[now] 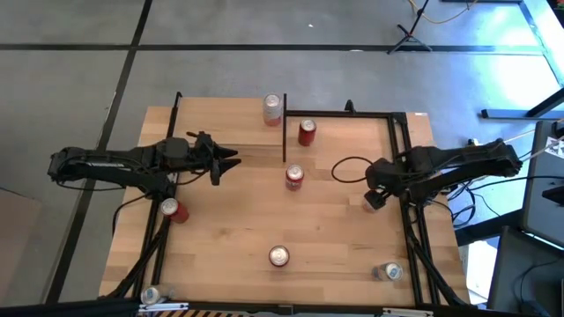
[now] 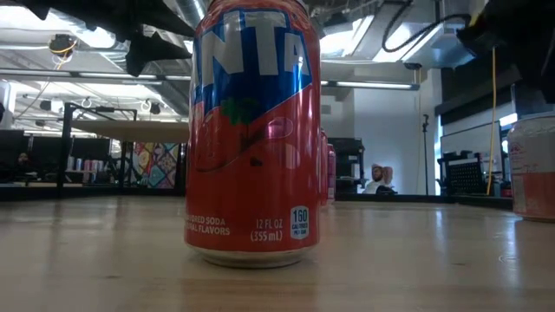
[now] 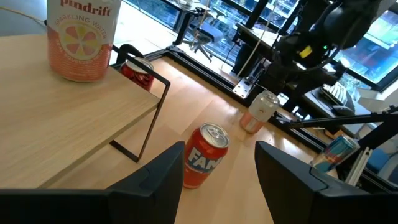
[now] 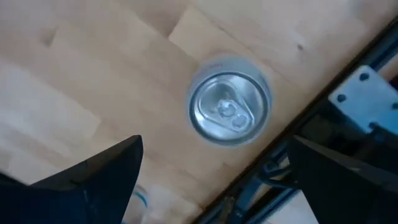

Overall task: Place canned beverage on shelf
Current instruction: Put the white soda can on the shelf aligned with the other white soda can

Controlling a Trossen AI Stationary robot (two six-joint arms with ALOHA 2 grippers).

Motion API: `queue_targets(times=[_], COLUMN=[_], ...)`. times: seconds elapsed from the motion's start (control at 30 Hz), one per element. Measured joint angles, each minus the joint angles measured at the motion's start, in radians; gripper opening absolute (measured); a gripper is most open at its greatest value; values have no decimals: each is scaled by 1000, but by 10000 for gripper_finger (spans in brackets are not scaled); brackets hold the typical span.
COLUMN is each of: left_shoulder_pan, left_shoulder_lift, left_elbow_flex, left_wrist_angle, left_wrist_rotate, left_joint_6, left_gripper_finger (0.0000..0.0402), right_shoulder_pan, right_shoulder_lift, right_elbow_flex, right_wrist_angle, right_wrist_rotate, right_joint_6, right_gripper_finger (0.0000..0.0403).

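The shelf [image 1: 231, 125] is a raised light-wood board on thin black posts at the table's far left; it also shows in the left wrist view [image 3: 62, 118]. A pink can [image 1: 273, 108] stands upright on its far right corner. My left gripper [image 1: 231, 163] is open above the shelf's near right edge, pointing toward a red Fanta can [image 3: 206, 155] that stands on the table beyond it. My right gripper [image 1: 374, 198] is open and points down over an upright pale can [image 4: 227, 109] near the table's right edge, with its fingers to either side above it.
More cans stand on the table: a red one [image 1: 306, 132] right of the shelf, a red one [image 1: 174, 210] at the left, one near the front middle [image 1: 278, 255], one at the front right [image 1: 388, 271] and one at the front left corner [image 1: 152, 295]. Black frame rails [image 1: 414, 238] edge the table.
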Motion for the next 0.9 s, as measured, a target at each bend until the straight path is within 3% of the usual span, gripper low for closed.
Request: queue_targets(times=[0.27,0.7,0.8,0.9], left_shoulder_pan=[0,0,0,0], left_shoulder_lift=[0,0,0,0], left_elbow_flex=[0,0,0,0], left_wrist_angle=[0,0,0,0], left_wrist_rotate=[0,0,0,0], left_joint_6=[0,3,3,3], left_gripper_finger=[188,188,188,188], right_shoulder_pan=[0,-1,-1,-1], right_shoulder_lift=[1,1,1,1], right_elbow_flex=[-113,-247,-249,-249], right_wrist_angle=[42,197,212,214], right_wrist_rotate=[37,64,69,69], right_joint_6=[112,129,83,37], right_gripper_finger=[387,384,355,302])
